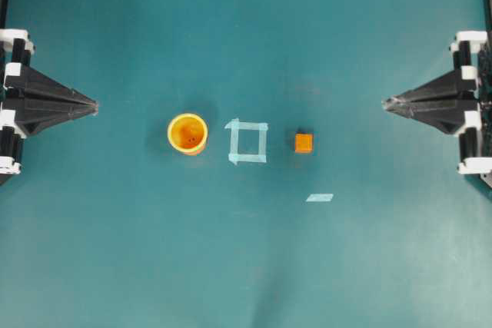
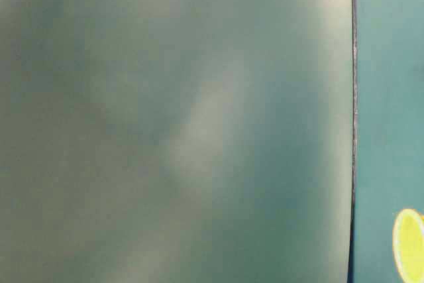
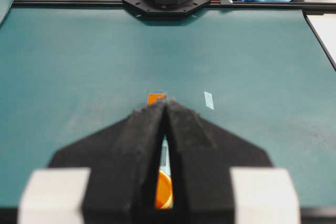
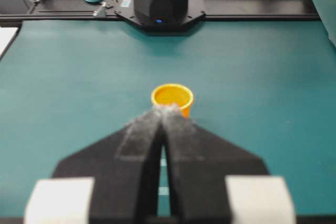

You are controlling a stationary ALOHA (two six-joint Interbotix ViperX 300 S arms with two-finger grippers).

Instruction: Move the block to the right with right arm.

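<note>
The block (image 1: 304,143), a small orange cube, rests on the teal table just right of a pale tape square (image 1: 247,142). In the left wrist view a corner of the block (image 3: 155,98) peeks out beside the fingertips. My right gripper (image 1: 386,103) sits shut at the right edge, its tip well right of and slightly above the block; its fingertips (image 4: 163,109) meet with nothing held. At the left edge my left gripper (image 1: 95,104) is shut too, tips (image 3: 166,103) together and empty.
A yellow-orange cup (image 1: 187,134) stands upright left of the tape square, also seen as the cup (image 4: 172,96) beyond my right fingertips and the cup (image 2: 409,244) at table level. A short tape strip (image 1: 319,197) lies below-right of the block.
</note>
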